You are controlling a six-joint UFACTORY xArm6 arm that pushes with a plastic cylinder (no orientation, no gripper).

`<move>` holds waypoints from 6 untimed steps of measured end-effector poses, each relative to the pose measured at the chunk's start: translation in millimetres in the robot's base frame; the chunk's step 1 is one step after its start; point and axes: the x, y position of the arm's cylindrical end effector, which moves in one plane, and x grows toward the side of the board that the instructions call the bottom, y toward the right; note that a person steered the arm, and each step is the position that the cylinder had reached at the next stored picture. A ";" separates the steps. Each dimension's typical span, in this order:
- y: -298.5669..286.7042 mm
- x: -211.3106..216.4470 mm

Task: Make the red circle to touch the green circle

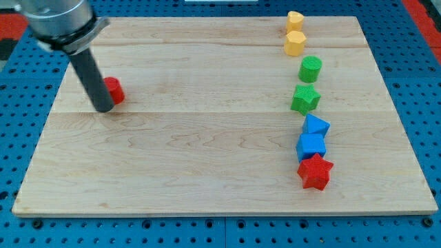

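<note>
The red circle lies on the wooden board at the view's left, partly hidden behind my rod. My tip rests on the board, touching the red circle's lower left side. The green circle stands far off at the view's right, in a column of blocks. A wide stretch of board separates the two circles.
The right column holds, from the top: two yellow blocks, the green circle, a green star, two blue blocks and a red star. A blue pegboard surrounds the board.
</note>
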 end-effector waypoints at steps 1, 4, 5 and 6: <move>-37.3 -9.1; 76.4 -68.4; 20.9 -71.7; 70.5 -98.1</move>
